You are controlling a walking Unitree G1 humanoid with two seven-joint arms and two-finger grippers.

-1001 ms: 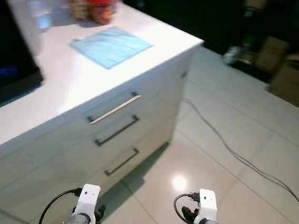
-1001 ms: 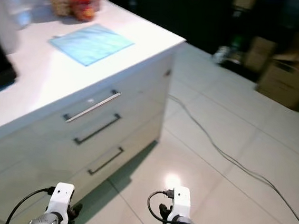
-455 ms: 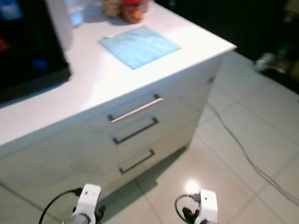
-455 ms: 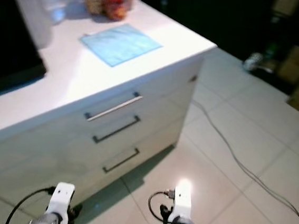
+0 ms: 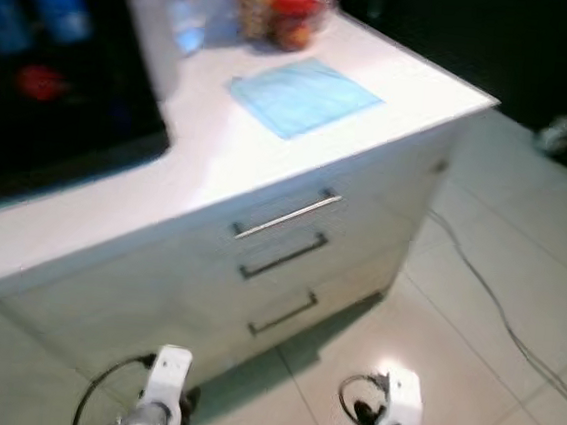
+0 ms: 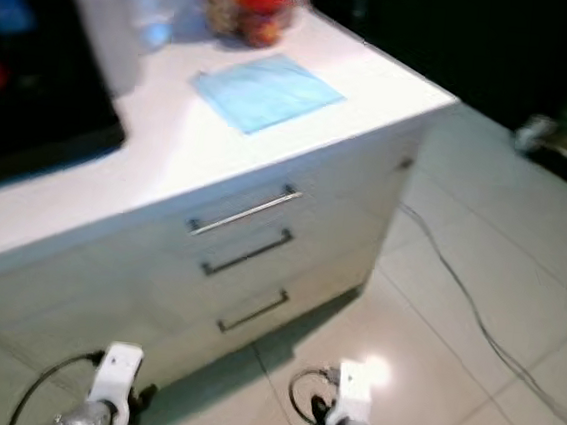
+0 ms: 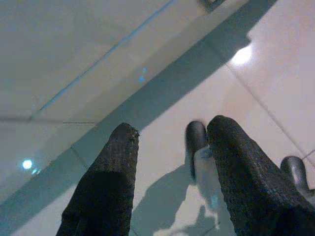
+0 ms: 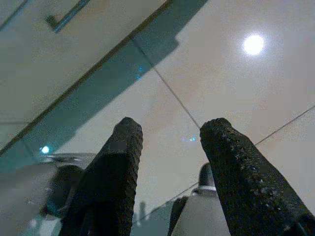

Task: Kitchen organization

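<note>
A white kitchen counter (image 5: 218,161) with three drawers stands ahead of me to the left. On its top lie a light blue cloth (image 5: 303,96), two red-lidded jars (image 5: 280,11) and a clear bottle (image 5: 187,12) at the back. Both arms hang low at the bottom edge of the eye views. My left gripper (image 7: 170,147) is open over the floor tiles, with nothing between its fingers. My right gripper (image 8: 170,137) is open too, pointing at the floor beside the cabinet base.
A black appliance (image 5: 53,100) with blue and red lights stands on the counter's left part. A grey cable (image 5: 496,303) runs across the white tiled floor (image 5: 520,255) to the right. The far background is dark.
The whole picture has shifted right and blurred, so the camera has turned left toward the counter. More of the black appliance shows. The arms hang as before.
</note>
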